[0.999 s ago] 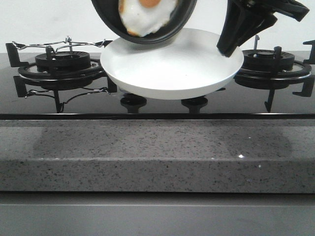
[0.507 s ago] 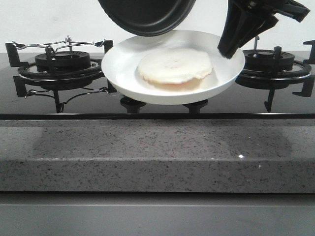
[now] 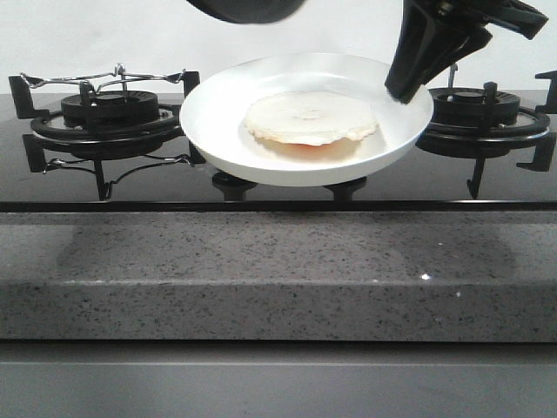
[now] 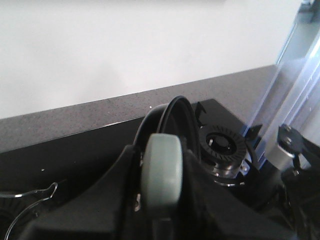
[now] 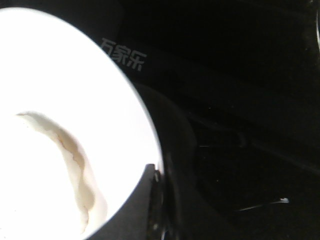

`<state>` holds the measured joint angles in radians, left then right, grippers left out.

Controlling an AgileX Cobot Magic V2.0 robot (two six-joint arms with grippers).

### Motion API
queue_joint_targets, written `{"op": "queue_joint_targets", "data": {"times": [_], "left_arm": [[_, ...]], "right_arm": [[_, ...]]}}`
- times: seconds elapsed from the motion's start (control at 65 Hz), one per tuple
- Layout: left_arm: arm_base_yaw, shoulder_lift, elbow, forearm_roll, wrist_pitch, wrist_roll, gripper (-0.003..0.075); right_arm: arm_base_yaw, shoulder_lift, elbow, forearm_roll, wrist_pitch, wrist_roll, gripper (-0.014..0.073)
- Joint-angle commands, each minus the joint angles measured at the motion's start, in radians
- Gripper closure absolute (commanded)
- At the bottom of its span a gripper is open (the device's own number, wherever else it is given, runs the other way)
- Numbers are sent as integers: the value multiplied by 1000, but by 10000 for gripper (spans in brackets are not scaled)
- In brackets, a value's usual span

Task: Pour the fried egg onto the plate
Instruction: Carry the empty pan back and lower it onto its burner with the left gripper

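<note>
The white plate (image 3: 218, 113) hangs tilted above the middle of the hob. My right gripper (image 3: 405, 85) is shut on its right rim. The fried egg (image 3: 309, 117) lies in the plate, pale side up, with orange showing under its near edge. The black pan (image 3: 248, 9) is high above the plate, only its lower edge in view. In the left wrist view my left gripper (image 4: 161, 200) is shut on the pan's grey-green handle (image 4: 161, 165). In the right wrist view the plate (image 5: 75, 65), the egg's edge (image 5: 75, 160) and my right gripper (image 5: 156, 200) on the rim show.
A left burner with a wire trivet (image 3: 109, 113) and a right burner (image 3: 483, 109) flank the plate. Two black knobs (image 3: 235, 183) sit under it. A grey speckled counter edge (image 3: 278, 270) runs along the front. A burner (image 4: 222, 147) shows in the left wrist view.
The egg slid out of the tilted pan and landed in the plate. The pan then rose almost out of the front view. The plate tipped slightly toward the front.
</note>
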<state>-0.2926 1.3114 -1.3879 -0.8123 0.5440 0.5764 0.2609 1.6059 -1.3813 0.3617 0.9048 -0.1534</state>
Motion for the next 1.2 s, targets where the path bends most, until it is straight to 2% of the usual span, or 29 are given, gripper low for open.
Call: {"op": "queue_joint_targets", "data": {"times": [0.0,0.123,0.231,0.415,0.538,0.738,1.184], "left_arm": [[102,-8,-32,-230,27,45,738],[258,54,-16,-511,213,117,738],[385,128,17,-706,337,119,738],[508,248,68,-886,458,119,739],[559,313,74,-946,479,110,739],[607,387,74,-962,442,94,739],[614,512,74,-972,427,94,739]], "right_arm": [[2,-51,-27,35,-42,-5,634],[2,-51,-27,35,-42,-5,634],[2,-51,-27,35,-42,-5,634],[2,-51,-27,35,-42,-5,634],[2,-51,-27,35,-42,-5,634],[2,-51,-27,35,-42,-5,634],[2,-51,-27,35,-42,-5,634]]}}
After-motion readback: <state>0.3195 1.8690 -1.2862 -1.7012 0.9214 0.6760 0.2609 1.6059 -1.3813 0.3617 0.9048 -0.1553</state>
